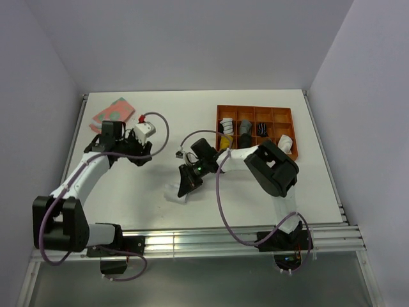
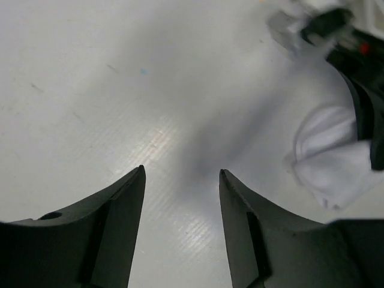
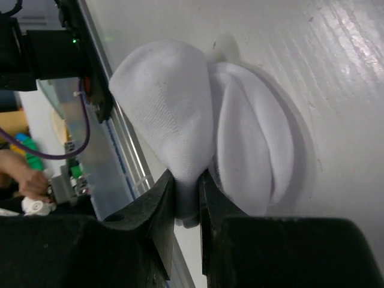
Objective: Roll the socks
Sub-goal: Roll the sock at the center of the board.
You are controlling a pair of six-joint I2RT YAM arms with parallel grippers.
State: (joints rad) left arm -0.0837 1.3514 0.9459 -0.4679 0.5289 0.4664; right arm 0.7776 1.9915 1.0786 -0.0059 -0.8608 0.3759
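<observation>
Two loose socks lie on the surface [image 1: 128, 192]. One white sock [image 3: 168, 102] sits near the centre, bunched in folds, so its long axis is unclear. One pink sock [image 1: 115, 110] lies flat at the far left, running near-left to far-right. The right gripper [image 3: 187, 180] is clamped on a fold of the white sock. The left gripper [image 2: 182, 172] stands open over the surface to the white sock's left. One orange tray [image 1: 255, 107] at the far right holds rolled bundles.

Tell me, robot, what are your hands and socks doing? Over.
Left hand open, empty, above the table. Right hand shut on white sock, pinching a fold. Pink sock lies far left, untouched. Nothing blocking.
</observation>
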